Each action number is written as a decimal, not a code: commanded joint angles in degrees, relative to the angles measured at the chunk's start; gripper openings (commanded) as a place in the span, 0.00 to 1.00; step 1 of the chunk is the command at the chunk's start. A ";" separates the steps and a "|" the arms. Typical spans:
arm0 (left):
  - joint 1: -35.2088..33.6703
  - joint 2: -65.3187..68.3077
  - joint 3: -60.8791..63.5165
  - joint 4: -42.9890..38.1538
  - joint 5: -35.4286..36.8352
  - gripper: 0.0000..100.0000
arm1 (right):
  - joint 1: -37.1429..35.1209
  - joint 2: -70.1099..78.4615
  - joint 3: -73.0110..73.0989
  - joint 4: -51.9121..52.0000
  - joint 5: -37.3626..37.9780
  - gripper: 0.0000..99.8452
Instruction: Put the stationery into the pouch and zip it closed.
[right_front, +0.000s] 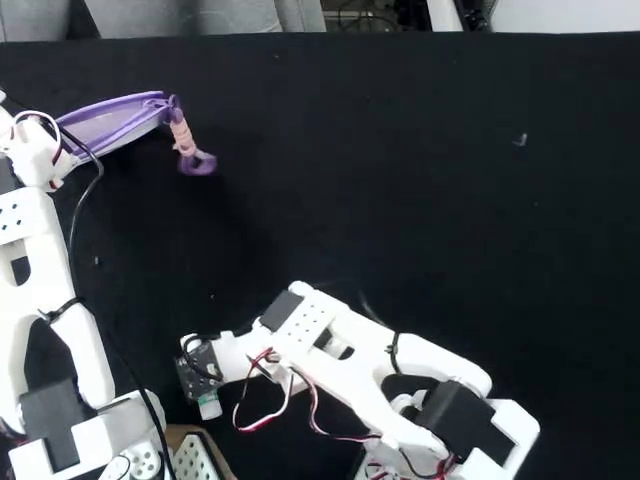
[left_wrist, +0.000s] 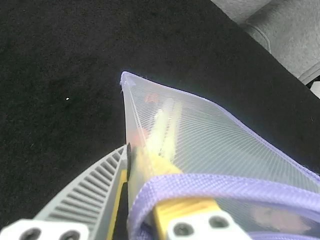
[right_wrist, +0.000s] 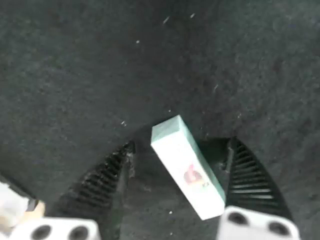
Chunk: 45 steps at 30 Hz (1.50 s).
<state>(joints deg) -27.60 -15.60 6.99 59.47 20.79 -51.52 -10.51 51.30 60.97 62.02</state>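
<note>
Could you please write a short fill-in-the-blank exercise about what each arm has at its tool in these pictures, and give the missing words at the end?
1. The left tool is shut on the edge of the ____.
2. The trim of that thing is ____ in colour.
3. The pale green block lies on the table between the fingers of the right tool, which are ____.

Missing words: pouch; purple; open.
</note>
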 joint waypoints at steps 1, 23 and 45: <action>-0.40 -1.32 -1.10 -1.14 -0.79 0.03 | -0.53 0.04 -3.12 -1.76 0.53 0.12; 7.96 -2.02 -1.54 3.08 -3.43 0.03 | 16.79 -25.27 -17.89 6.51 0.09 0.01; 24.13 -1.67 -13.05 21.01 -3.69 0.03 | 23.56 -55.08 4.44 -55.12 -41.85 0.01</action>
<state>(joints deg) -4.75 -15.69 -2.51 80.22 17.63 -29.01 -63.52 52.88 20.00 27.65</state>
